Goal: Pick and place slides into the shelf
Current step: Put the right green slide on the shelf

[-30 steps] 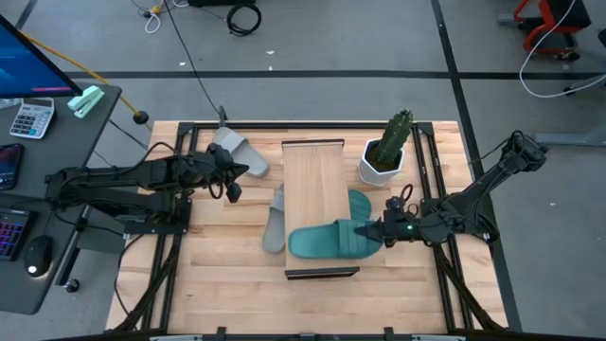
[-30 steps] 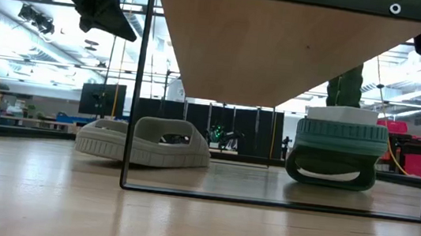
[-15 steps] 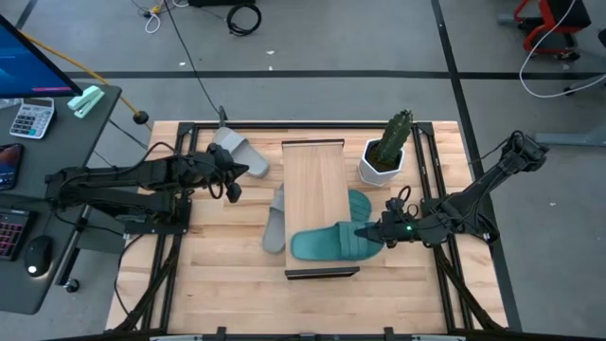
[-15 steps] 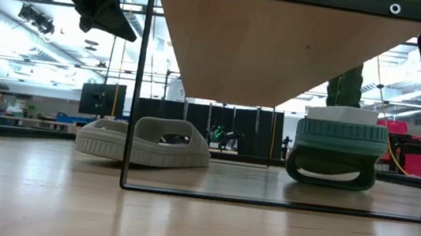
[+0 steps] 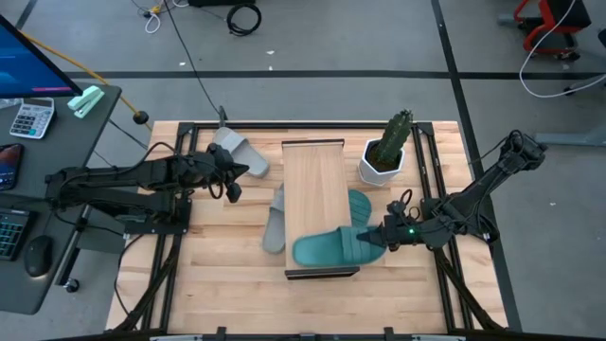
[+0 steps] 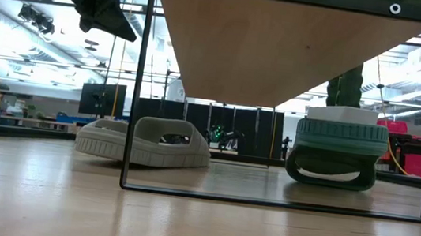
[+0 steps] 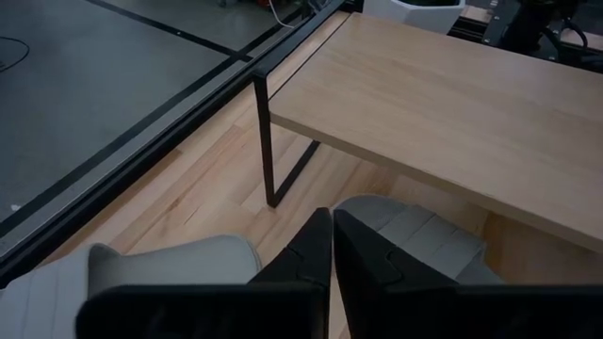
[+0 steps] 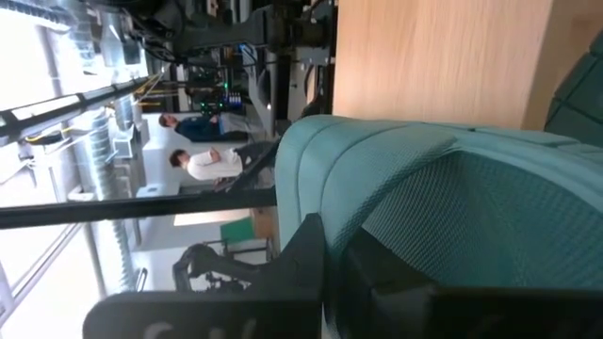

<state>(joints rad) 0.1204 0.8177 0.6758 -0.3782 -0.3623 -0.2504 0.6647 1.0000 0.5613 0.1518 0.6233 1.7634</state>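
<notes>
The shelf (image 5: 317,199) stands mid-table, wood top on a dark frame. My right gripper (image 5: 377,239) is shut on a teal slide (image 5: 331,248) that lies across the shelf's near end. A second teal slide (image 5: 363,204) rests sole-up on the table at the shelf's right side, also seen in the low view (image 6: 338,152). One grey slide (image 5: 275,220) lies at the shelf's left side, partly under it (image 6: 148,143). Another grey slide (image 5: 239,152) lies at the far left. My left gripper (image 5: 230,185) hangs shut above the table, holding nothing (image 7: 332,247). My right gripper holds the teal slide at its right end, by the ribbed strap (image 8: 396,188). It comes nearly level from the table's right, along the slide. Its own dark fingers (image 8: 303,254) hide the contact. The slide lies over the shelf's top; whether it rests on it I cannot tell.
A cactus in a white pot (image 5: 383,156) stands at the shelf's far right corner. The tabletop's dark frame rails (image 5: 426,170) run along both sides. A desk with a calculator and keyboard (image 5: 33,118) stands left of the table.
My right gripper has turned a little, and the held teal slide has swung slightly toward the table's near edge over the shelf's near end.
</notes>
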